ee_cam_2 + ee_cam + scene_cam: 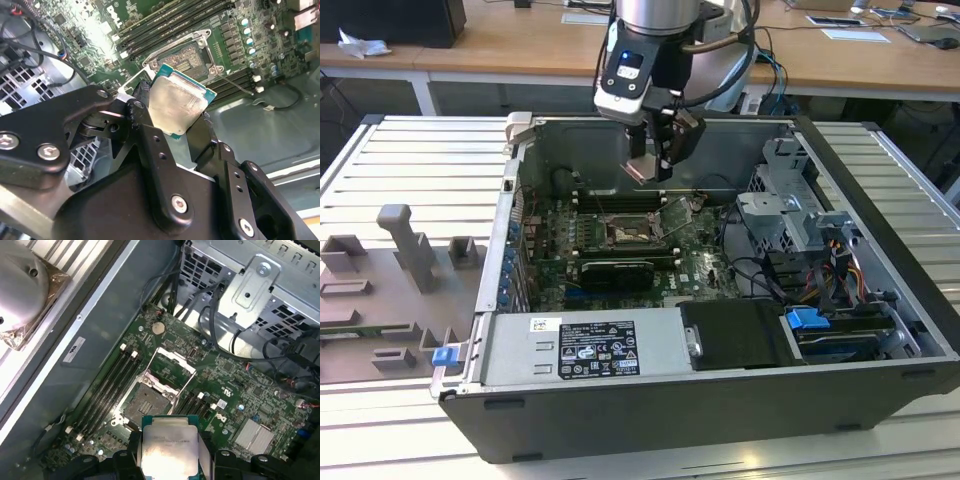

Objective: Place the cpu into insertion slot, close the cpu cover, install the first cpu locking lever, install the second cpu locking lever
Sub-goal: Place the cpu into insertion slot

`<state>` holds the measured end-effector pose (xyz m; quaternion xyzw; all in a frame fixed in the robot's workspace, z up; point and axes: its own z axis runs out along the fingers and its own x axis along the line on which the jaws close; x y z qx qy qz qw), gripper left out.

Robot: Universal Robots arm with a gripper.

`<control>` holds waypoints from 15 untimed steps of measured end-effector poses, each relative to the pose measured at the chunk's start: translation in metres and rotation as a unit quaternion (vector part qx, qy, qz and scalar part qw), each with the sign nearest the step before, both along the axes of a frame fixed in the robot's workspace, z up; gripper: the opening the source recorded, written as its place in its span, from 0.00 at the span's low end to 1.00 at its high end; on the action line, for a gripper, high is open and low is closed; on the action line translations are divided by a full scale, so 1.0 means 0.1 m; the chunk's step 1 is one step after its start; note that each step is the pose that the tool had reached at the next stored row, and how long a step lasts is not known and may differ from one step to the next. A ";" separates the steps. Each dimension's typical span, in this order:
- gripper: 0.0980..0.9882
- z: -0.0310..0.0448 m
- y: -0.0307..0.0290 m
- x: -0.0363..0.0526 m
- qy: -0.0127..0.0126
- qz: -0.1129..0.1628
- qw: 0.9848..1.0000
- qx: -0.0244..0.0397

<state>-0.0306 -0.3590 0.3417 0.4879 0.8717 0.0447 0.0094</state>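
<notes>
gripper: black two-finger gripper (653,165) is up above the open case, its fingers pinching the cpu by two opposite edges; in both wrist views the chip sits right between the black fingers (142,112).
cpu: small flat square chip (169,445), silvery metal face towards the wrist cameras, teal-green edge showing around it (180,102); in the exterior view it hangs at the fingertips (640,170), clear of the board, touching nothing but the gripper.
insertion slot: small square dark socket with a brownish centre and a metal rim (147,402), bare and uncovered; it lies on the board below the held chip (630,232), well apart from it, and in the second wrist view it shows just past the chip's far edge (187,57).
cpu cover: thin silvery square frame plate with a cut-out centre (177,360), swung open on its hinge to one side of the slot, not down over it.
locking lever: a thin metal rod (235,83) angles away from the slot's rim across the memory slots, not latched down.
board: green circuit board (235,390) on the floor of the case, long black memory slots (107,385) running on both sides of the socket.
case: dark grey open computer case (620,420) lying on its side on the ribbed metal table (400,150).
</notes>
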 end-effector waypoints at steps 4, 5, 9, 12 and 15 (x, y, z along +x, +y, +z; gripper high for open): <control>0.49 -0.013 0.000 0.000 0.000 -0.030 1.000 0.000; 0.49 -0.015 0.000 0.000 0.000 -0.035 0.999 0.000; 0.49 -0.033 0.000 0.000 0.000 -0.079 0.997 0.000; 0.49 -0.049 0.000 0.000 0.000 -0.102 0.995 0.000; 0.49 -0.065 0.000 0.000 0.000 -0.125 0.992 0.000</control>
